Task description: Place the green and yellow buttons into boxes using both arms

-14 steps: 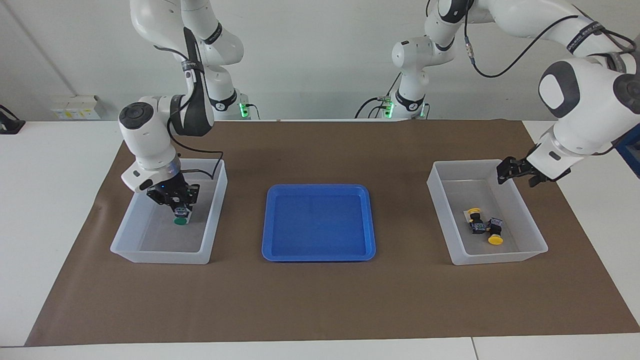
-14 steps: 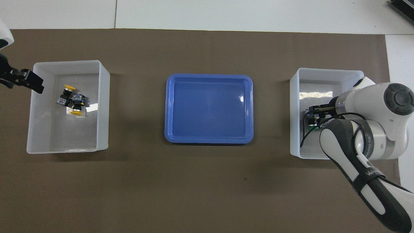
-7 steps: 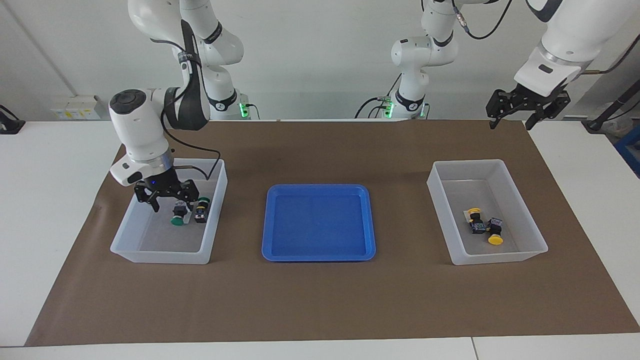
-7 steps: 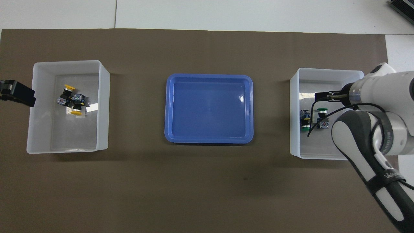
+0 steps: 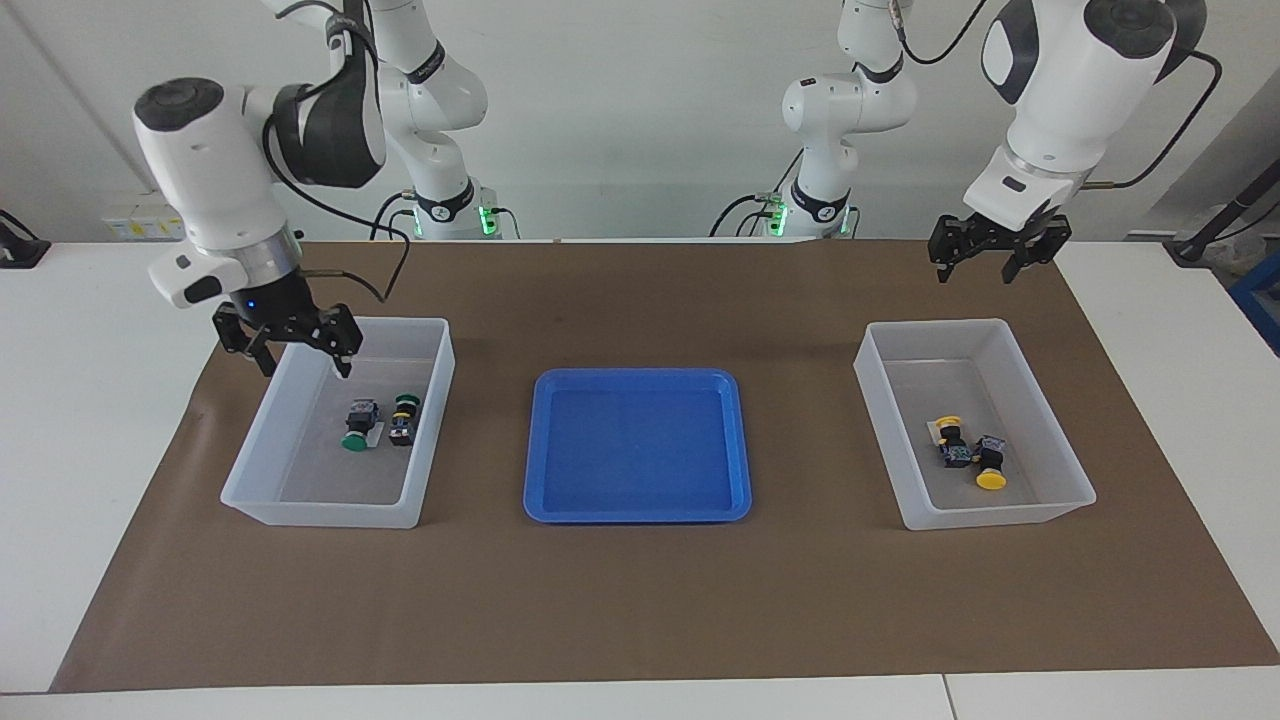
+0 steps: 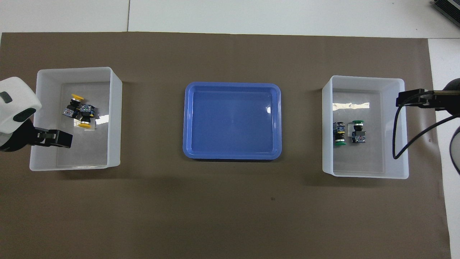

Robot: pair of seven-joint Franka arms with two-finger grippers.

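Brown paper [image 5: 640, 600] covers your white table, and a blue tray [image 5: 637, 510] sits at its centre. Take the tray as the middle of a clock in the facing view, with the robots at twelve. At three o'clock you have one translucent box [image 5: 1060, 505], and inside it the two yellow buttons [image 5: 968, 455] lie on their sides, touching each other. At nine o'clock you have the other box [image 5: 300, 512], holding the two green buttons [image 5: 378, 424], which lie just beside each other on the box floor.

Your right gripper [image 5: 290, 345] hangs in the air over the middle of the box with the green buttons, around nine o'clock from the tray. Its fingers are spread wide and grip nothing. Your left gripper [image 5: 990, 255] is raised over the brown paper, above the robot-side end of the box with the yellow buttons, near two o'clock. Its fingers are also parted and carry nothing.
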